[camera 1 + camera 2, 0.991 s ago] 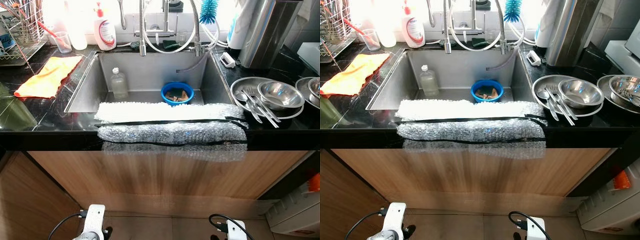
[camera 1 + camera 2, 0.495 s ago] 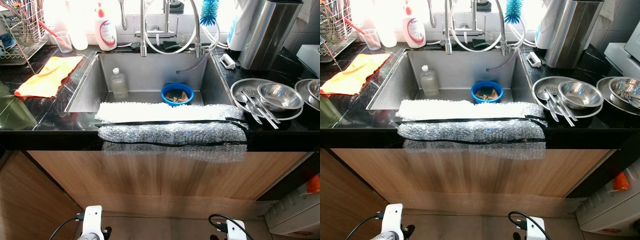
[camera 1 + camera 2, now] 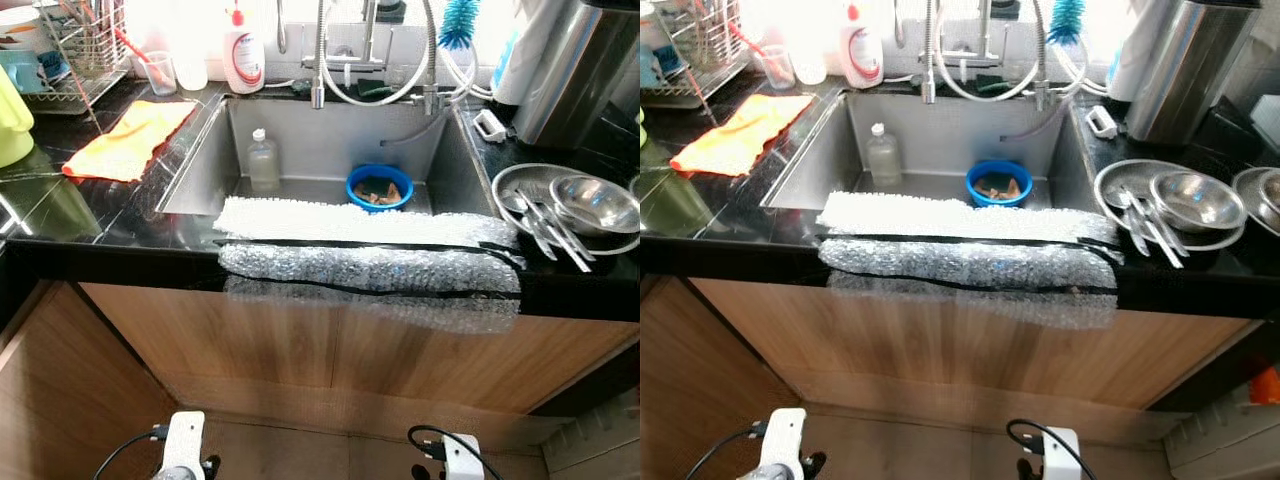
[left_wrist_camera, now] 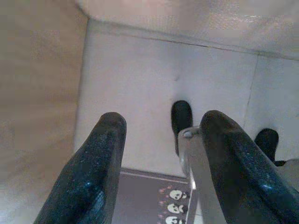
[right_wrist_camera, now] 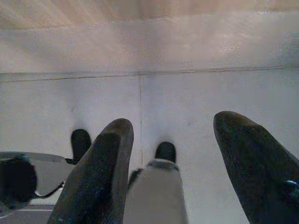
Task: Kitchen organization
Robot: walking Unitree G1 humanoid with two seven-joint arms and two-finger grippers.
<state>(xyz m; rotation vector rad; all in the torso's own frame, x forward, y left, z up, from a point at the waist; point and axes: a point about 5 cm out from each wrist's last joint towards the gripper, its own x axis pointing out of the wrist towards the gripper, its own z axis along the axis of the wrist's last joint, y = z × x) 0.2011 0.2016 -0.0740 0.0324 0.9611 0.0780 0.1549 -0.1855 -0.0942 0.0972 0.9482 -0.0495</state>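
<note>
A steel sink (image 3: 300,140) is set in a black counter in front of me. Inside it stand a blue bowl (image 3: 380,187) with brownish scraps and a clear bottle (image 3: 263,160). Bubble wrap (image 3: 370,265) taped with black strips covers the sink's front edge. Right of the sink, a steel plate (image 3: 512,180) carries a steel bowl (image 3: 600,203) and several spoons (image 3: 545,225). Both arms hang low in front of the wooden cabinet. My left gripper (image 4: 163,121) and right gripper (image 5: 174,123) are open over the pale floor, holding nothing.
An orange cloth (image 3: 130,140) lies left of the sink, with a dish rack (image 3: 85,60), a clear cup (image 3: 160,72) and a soap bottle (image 3: 243,52) behind it. A yellow-green object (image 3: 12,120) is at the far left. A tall steel canister (image 3: 580,70) stands at the back right.
The whole view has swung a little to the left, bringing the yellow-green object into sight. Nothing on the counter has moved and both arms still hang low.
</note>
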